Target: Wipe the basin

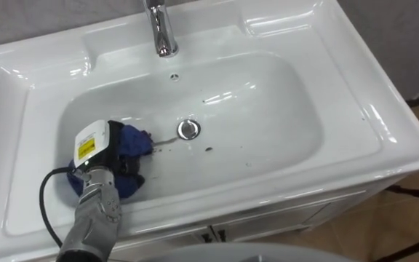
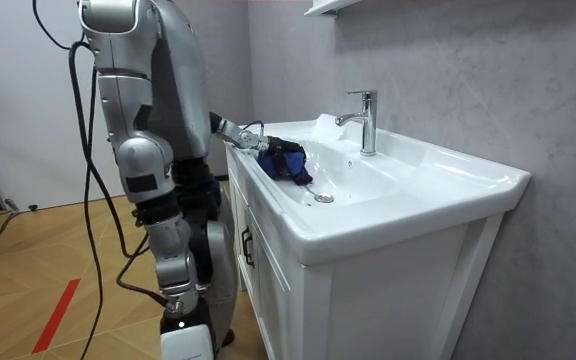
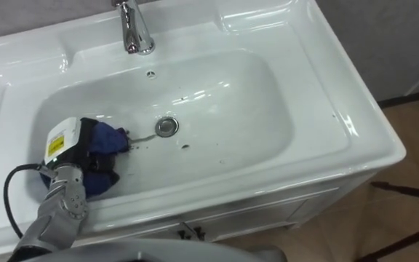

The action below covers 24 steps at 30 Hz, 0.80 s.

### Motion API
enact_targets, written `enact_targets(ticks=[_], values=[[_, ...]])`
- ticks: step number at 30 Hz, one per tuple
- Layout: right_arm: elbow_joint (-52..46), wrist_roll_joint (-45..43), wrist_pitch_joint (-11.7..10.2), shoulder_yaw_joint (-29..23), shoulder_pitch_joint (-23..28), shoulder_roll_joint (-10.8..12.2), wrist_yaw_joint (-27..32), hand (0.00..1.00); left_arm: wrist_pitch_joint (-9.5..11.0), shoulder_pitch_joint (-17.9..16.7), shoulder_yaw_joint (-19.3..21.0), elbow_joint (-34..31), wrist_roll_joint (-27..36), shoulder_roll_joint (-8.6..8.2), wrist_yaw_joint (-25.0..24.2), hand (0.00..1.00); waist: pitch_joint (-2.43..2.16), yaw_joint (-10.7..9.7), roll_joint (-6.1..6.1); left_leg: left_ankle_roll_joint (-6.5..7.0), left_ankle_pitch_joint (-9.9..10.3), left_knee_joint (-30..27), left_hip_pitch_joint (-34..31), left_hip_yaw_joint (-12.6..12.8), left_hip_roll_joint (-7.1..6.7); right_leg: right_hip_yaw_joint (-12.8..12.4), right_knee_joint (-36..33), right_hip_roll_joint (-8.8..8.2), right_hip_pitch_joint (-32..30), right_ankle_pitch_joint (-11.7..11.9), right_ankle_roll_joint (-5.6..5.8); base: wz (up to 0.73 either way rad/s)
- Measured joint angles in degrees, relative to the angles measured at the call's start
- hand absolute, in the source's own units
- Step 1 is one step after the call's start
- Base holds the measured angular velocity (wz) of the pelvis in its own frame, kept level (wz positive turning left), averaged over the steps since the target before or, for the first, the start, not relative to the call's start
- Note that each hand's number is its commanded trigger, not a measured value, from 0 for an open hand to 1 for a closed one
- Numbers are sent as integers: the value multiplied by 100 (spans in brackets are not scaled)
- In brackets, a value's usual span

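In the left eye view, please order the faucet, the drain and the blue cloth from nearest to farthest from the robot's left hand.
1. blue cloth: touching the left hand, at the left end of the basin.
2. drain: right of the hand, at the basin's middle.
3. faucet: on the back rim, beyond the drain.

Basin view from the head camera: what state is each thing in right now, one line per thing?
Basin: no standing water, a few dark specks near the drain.
Tap: no water running.
Cloth: blue, bunched up, lying at the left end of the bowl.
Left hand: gripping the cloth inside the bowl.
Cabinet doors: shut.
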State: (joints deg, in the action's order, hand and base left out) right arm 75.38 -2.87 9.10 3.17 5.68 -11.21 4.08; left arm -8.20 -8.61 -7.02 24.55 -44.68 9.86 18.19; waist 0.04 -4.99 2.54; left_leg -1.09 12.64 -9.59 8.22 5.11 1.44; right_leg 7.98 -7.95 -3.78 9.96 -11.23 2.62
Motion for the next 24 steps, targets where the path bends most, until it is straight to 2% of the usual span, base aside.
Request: enact_targets(ticks=[6, 10, 12, 14, 16, 18, 20, 24], values=[[-20, 7, 39, -4, 119, 34, 23, 0, -19, 167, 9, 219, 43, -24, -46, 100, 1, -93, -14, 2, -1, 1, 69, 81, 2, -80, -3, -2, 0, 0, 0, -7], [-39, 10, 60, -6, 216, 84, 10, 0, -24, 309, 8, 388, 384, -47, -56, 100, 1, -280, -46, 2, -1, 16, 72, 129, 2, -164, -27, -3, -10, -5, 6, -7], [-36, 19, 96, -18, 251, 113, -7, 0, -25, 422, 8, 454, 390, -69, -121, 100, -5, -298, -74, 2, -1, 14, 46, 207, 10, -213, -43, -1, -72, -8, 7, -16], [-35, -5, 151, -62, 279, 162, -20, 0, -79, 587, 6, 502, 391, -154, -232, 100, 14, -397, -133, 2, -1, 15, 17, 263, 10, -261, -76, -4, -134, -8, 8, -10], [-38, 5, 220, -60, 286, 185, -19, 0, -162, 790, -65, 594, 473, -190, -311, 100, 12, -445, -164, 3, -1, 15, -14, 287, 9, -306, -91, -1, -192, -7, 10, -6], [-51, 10, 264, -60, 284, 186, 2, 0, -245, 939, -221, 614, 608, -195, -412, 100, 12, -571, -170, 8, -4, 17, -73, 291, 8, -318, -115, -2, -252, 0, 15, -3], [-71, 1, 317, -58, 262, 199, 7, 0, -332, 1194, -304, 742, 797, -297, -488, 100, 15, -745, -175, 26, -15, 16, -134, 301, 12, -331, -195, -2, -354, 0, 15, -2], [-185, -4, 349, -58, 252, 224, -4, 0, -344, 1572, -518, 995, 1088, -383, -672, 100, 29, -888, -179, 28, -18, 21, -168, 361, 19, -390, -200, 4, -411, 6, 7, -10]])
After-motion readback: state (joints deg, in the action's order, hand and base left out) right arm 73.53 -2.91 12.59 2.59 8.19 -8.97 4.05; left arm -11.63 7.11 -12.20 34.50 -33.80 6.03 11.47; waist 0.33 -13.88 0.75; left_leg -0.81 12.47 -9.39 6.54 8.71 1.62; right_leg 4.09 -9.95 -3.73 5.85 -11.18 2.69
